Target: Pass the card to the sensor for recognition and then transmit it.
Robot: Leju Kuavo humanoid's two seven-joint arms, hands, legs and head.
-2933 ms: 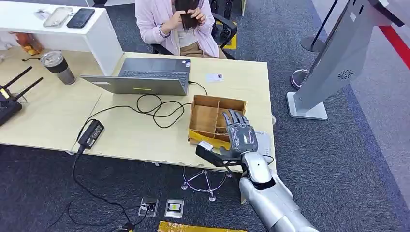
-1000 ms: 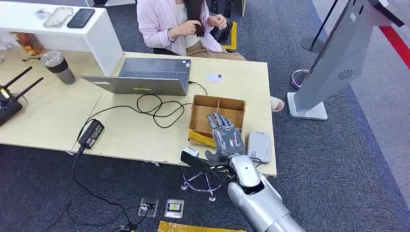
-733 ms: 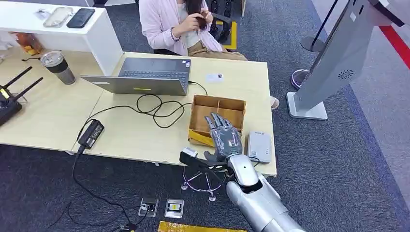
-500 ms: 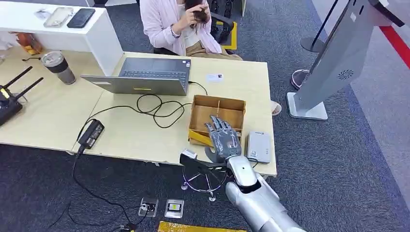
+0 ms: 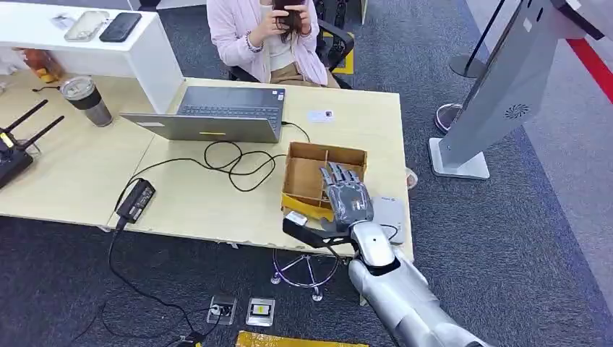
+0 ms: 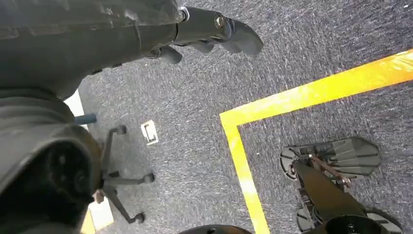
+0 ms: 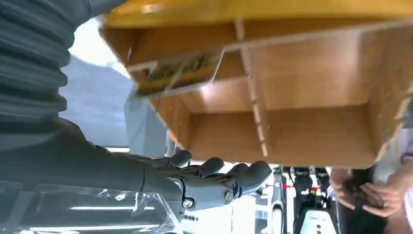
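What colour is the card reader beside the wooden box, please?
Light grey; the card reader shows best in the head view.

Pale yellow wooden worktop (image 5: 195, 199) under a brown partitioned wooden box (image 5: 307, 177). Dark grey robot hand (image 5: 347, 201) on a silver arm (image 5: 405, 296). Light grey flat sensor pad (image 5: 390, 211). Grey open laptop (image 5: 217, 116), black coiled cable (image 5: 231, 163). Speckled dark blue-grey carpet floor (image 6: 195, 122) crossed by a bright yellow tape line (image 6: 311, 95). Pink cardigan on the seated person (image 5: 253, 36).
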